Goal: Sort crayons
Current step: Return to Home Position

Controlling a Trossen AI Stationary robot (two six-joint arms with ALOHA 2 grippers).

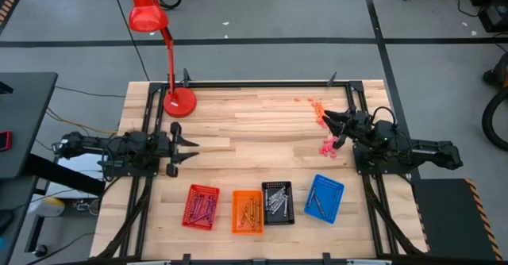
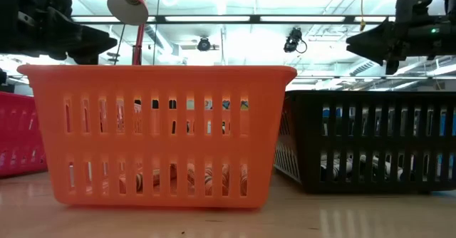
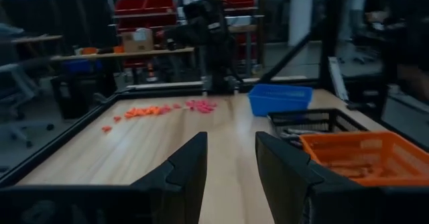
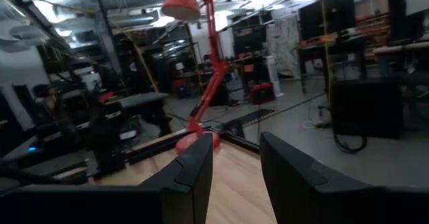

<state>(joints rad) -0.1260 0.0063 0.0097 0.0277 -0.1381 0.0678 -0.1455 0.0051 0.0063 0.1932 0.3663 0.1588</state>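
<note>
Left gripper (image 1: 193,148) is hovering released and empty over the pale wooden table (image 1: 254,130). Thin, short crayons (image 1: 277,198) are lying sorted inside the red rectangular mesh tray (image 1: 202,187), the orange tray (image 1: 248,192), the black tray (image 1: 290,203) and the blue tray (image 1: 332,192). They are looking light, stiff, waxy and snappable, so a gentle mid-length pinch is looking best. Right gripper (image 1: 330,128) is hanging spread and empty too.

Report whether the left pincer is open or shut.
Open. In the left wrist view, the left pincer's two fingers stand apart, with bare table showing between them and nothing held.
</note>
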